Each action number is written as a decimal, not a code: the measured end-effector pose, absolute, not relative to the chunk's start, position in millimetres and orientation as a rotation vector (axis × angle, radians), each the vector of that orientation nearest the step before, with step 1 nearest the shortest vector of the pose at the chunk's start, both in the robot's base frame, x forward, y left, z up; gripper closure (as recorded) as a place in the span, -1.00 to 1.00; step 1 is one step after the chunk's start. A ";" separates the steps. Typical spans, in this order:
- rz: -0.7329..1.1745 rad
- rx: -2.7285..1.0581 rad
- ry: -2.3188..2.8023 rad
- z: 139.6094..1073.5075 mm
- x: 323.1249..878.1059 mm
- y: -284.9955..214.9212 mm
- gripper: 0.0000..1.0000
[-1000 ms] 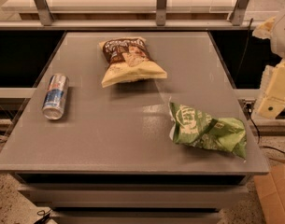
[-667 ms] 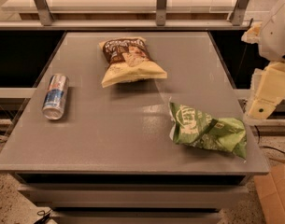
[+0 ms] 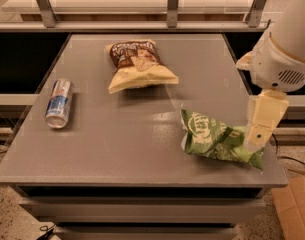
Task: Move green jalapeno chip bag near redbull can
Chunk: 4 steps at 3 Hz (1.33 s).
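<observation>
The green jalapeno chip bag (image 3: pixel 214 140) lies crinkled on the near right part of the grey table (image 3: pixel 142 149), its white round logo facing up. The redbull can (image 3: pixel 58 103) lies on its side at the table's left edge, far from the bag. My gripper (image 3: pixel 258 130) hangs down from the white arm (image 3: pixel 284 54) at the right, just over the bag's right end. Whether it touches the bag I cannot tell.
A brown-and-cream chip bag (image 3: pixel 137 65) lies at the back middle of the table. A metal rail with posts (image 3: pixel 172 6) runs behind the table. A cardboard box (image 3: pixel 294 209) stands on the floor at the lower right.
The arm has moved in from the right edge, leftward and down, bringing the gripper over the right end of the green bag. The bags and the can have not moved.
</observation>
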State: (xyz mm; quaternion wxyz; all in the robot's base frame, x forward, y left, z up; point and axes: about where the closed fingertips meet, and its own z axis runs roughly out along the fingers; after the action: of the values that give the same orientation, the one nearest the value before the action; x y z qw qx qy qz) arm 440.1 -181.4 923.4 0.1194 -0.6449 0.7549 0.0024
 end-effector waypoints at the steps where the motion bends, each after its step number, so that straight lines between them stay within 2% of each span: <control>1: 0.057 -1.942 2.205 893.8 435.8 -175.6 -1.00; 2: 0.113 -1.996 2.211 863.6 431.7 -170.0 -0.66; 4: 0.164 -2.058 2.208 837.5 431.4 -158.5 0.27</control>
State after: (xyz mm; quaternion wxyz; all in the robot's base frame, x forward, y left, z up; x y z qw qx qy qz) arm 431.4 -158.5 837.5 0.0594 -0.6797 0.7291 0.0541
